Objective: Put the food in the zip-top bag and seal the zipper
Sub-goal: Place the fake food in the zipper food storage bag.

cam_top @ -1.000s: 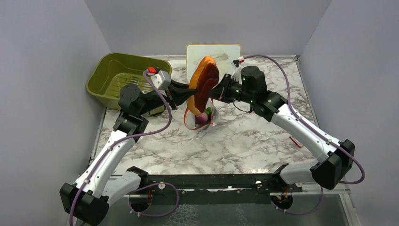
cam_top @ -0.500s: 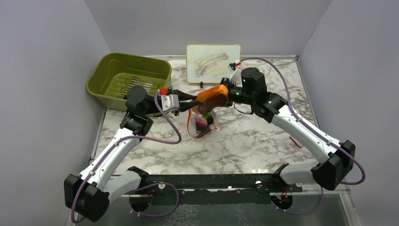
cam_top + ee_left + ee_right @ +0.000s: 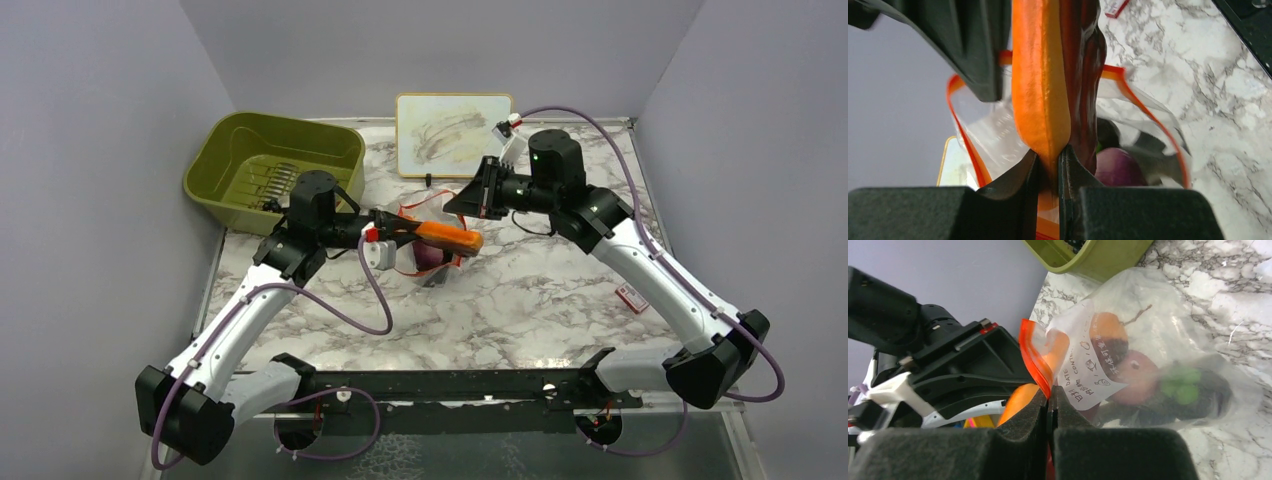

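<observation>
My left gripper [image 3: 405,229] is shut on one end of the long orange-and-red hot dog [image 3: 447,237] and holds it level across the open mouth of the clear zip-top bag [image 3: 432,262]. In the left wrist view the hot dog [image 3: 1048,85] runs from my gripper [image 3: 1049,156] into the ring of the orange-red zipper [image 3: 964,135], over a purple piece [image 3: 1118,167]. My right gripper [image 3: 453,207] is shut on the zipper strip [image 3: 1035,356] at the bag's rim [image 3: 1050,398]. Orange [image 3: 1108,329], pink [image 3: 1139,376] and green [image 3: 1182,385] pieces lie in the bag.
The olive-green bin [image 3: 268,163] stands at the back left and shows in the right wrist view [image 3: 1098,255]. A cream board [image 3: 455,133] leans on the back wall. A small red-and-white item [image 3: 632,296] lies at the table's right. Grey walls close in on three sides.
The hot dog stood upright above the bag a second ago; my left gripper has swung it down to level over the bag's mouth. My right gripper has barely moved, still on the rim.
</observation>
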